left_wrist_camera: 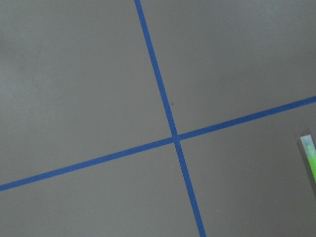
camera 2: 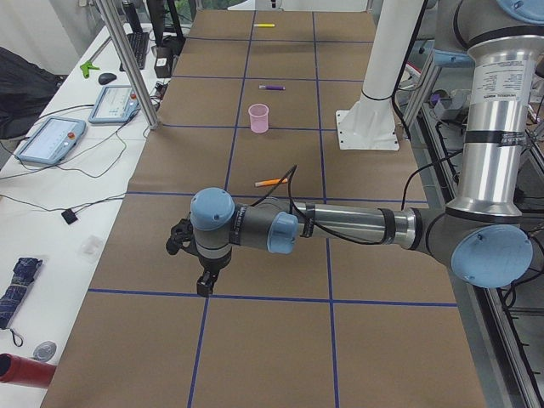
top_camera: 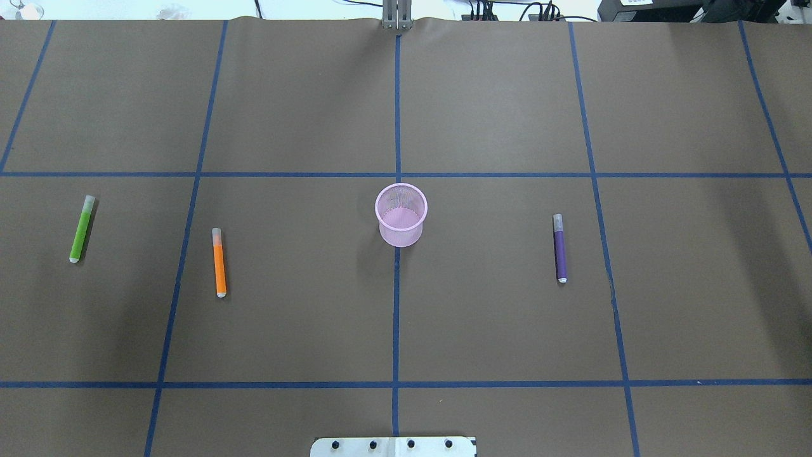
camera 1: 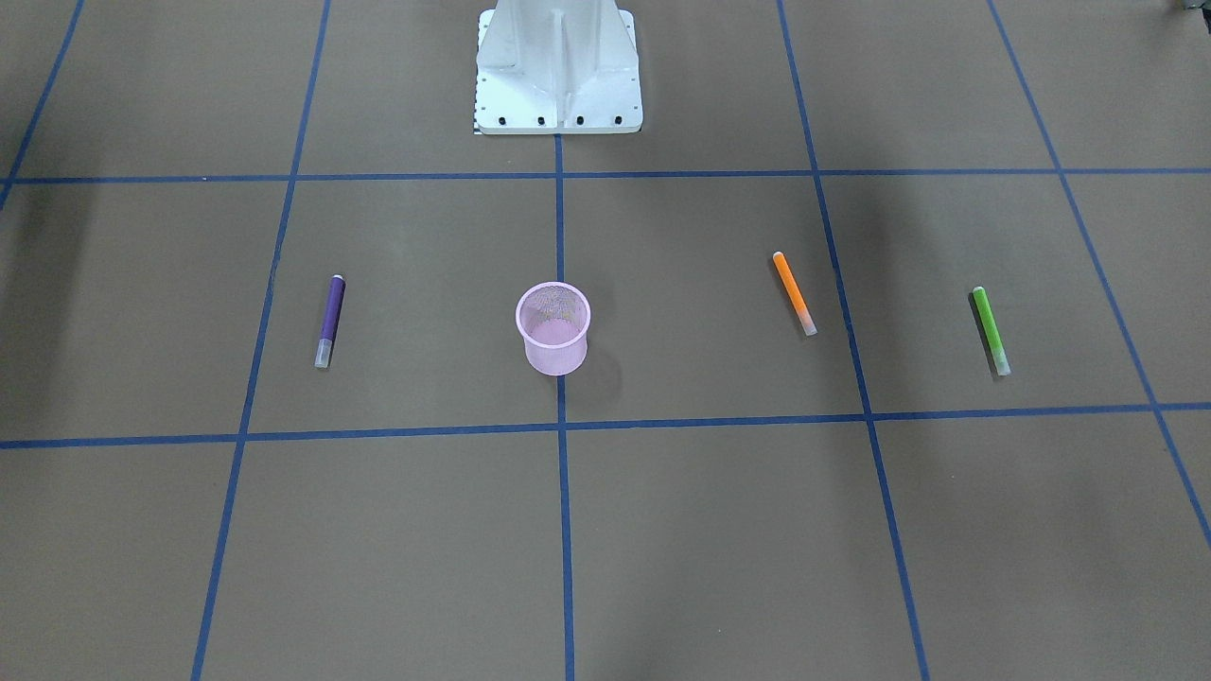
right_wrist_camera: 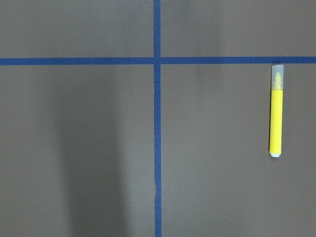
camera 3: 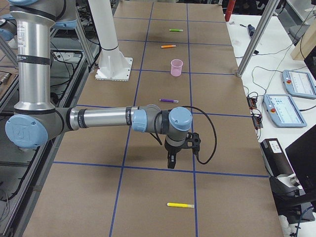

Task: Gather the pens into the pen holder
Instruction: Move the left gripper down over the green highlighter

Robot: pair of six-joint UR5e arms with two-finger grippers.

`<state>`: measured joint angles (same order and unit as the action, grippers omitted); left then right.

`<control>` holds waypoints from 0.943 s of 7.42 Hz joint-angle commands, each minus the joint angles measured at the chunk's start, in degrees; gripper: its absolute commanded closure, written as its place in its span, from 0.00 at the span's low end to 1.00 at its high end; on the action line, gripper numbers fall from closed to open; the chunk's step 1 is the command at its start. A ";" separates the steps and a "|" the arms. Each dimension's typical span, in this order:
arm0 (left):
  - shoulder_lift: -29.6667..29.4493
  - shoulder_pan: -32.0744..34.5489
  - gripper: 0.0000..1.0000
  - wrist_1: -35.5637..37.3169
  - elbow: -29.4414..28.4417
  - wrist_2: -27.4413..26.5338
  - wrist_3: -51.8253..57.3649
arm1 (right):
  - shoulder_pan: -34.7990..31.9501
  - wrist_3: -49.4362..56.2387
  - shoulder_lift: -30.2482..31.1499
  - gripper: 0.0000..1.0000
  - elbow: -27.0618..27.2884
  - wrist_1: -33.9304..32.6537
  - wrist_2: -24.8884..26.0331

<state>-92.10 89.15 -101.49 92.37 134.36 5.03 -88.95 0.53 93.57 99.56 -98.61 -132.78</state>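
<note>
The pink mesh pen holder (top_camera: 401,214) stands upright at the table's middle (camera 1: 552,326). The purple pen (top_camera: 560,247) lies to its right. The orange pen (top_camera: 219,262) and green pen (top_camera: 82,228) lie to its left. All three lie flat, apart from the holder. My left gripper (camera 2: 204,287) hangs over the table beyond the green pen, whose cap end shows in the left wrist view (left_wrist_camera: 309,155). My right gripper (camera 3: 171,163) hangs beyond the purple pen (camera 3: 169,100). Both grippers show only in the side views, so I cannot tell whether they are open or shut.
A yellow pen (right_wrist_camera: 276,117) lies flat near the table's right end (camera 3: 180,205), past my right gripper. The white robot base (camera 1: 558,71) stands at the table's near edge. Blue tape lines (top_camera: 396,304) grid the brown table. Operator consoles (camera 3: 286,109) lie along the far side.
</note>
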 commanded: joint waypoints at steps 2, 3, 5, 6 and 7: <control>0.68 -12.31 0.00 -14.88 -0.51 -0.77 -32.63 | 0.01 -0.01 -0.66 0.00 0.11 0.00 -0.11; 1.13 -15.82 0.00 -17.23 -0.78 -2.42 -38.80 | 0.09 -0.09 -0.75 0.00 0.11 0.00 -0.11; 1.13 -21.72 0.00 -19.01 -0.70 -7.17 -46.30 | 0.00 -0.01 -0.75 0.00 0.29 0.00 -0.20; 1.13 -23.31 0.00 -19.10 -0.61 -7.18 -48.07 | 0.09 -0.09 -0.75 0.00 0.37 0.00 -0.28; 1.13 -25.59 0.00 -19.10 -0.52 -8.23 -49.92 | 0.09 -0.01 -0.75 0.00 0.38 0.00 -0.28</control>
<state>-90.99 66.46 -120.34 91.76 127.35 -42.04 -88.89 0.48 92.82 99.88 -98.61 -133.03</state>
